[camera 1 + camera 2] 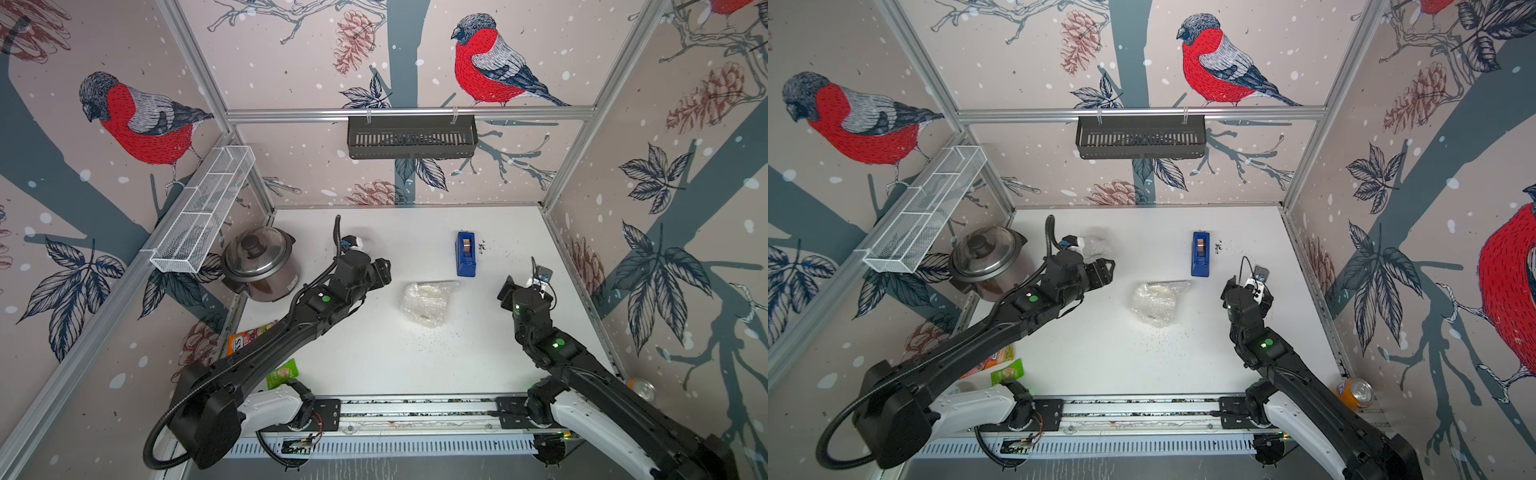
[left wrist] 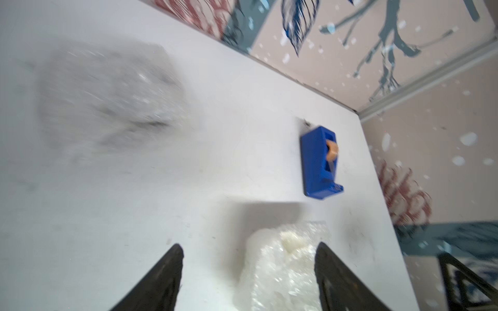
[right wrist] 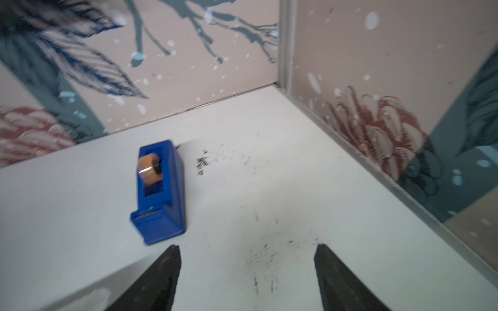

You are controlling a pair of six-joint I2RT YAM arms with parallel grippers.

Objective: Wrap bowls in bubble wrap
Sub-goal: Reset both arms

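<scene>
Top views: bubble wrap (image 1: 428, 303) (image 1: 1158, 303) tip points twd tape dispenser (image 1: 466, 254) (image 1: 1200, 254).

Far bundle (image 2: 107, 99) is just a grey smear in the left wrist view, and the left arm (image 1: 1017, 311) covers part of it from above; near bundle (image 2: 283, 269) runs off the frame edge, contents too milky to tell; can (image 1: 642, 388) half behind the right arm (image 1: 582, 365)

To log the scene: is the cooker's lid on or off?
On. The lid sits flat on the steel cooker, knob upward.
</scene>
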